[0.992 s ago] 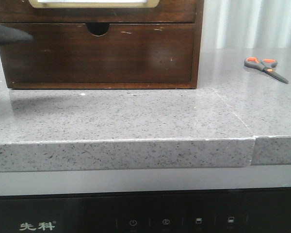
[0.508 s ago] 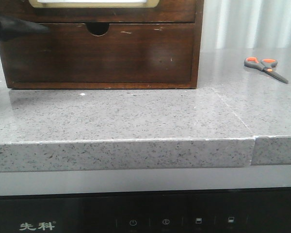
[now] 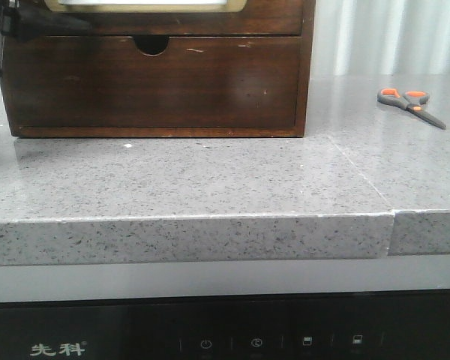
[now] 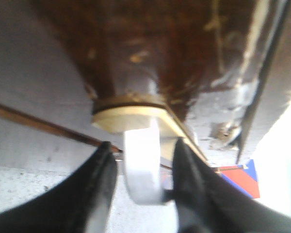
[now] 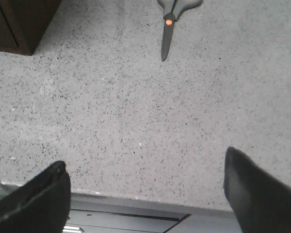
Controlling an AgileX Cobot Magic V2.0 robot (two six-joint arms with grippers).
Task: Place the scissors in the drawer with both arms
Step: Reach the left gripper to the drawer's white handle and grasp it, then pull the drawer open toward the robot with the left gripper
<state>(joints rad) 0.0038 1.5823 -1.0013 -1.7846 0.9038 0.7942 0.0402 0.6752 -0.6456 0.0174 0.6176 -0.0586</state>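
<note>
scissors: flat near the bench far right edge
drawer: closed
your left end effector: spread around a white ring handle
your right end effector: spread wide, holding nothing

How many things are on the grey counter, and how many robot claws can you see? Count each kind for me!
Scissors: 1
Wooden cabinet with a drawer: 1
Robot grippers: 2, the left gripper and the right gripper
Total: 4
</note>
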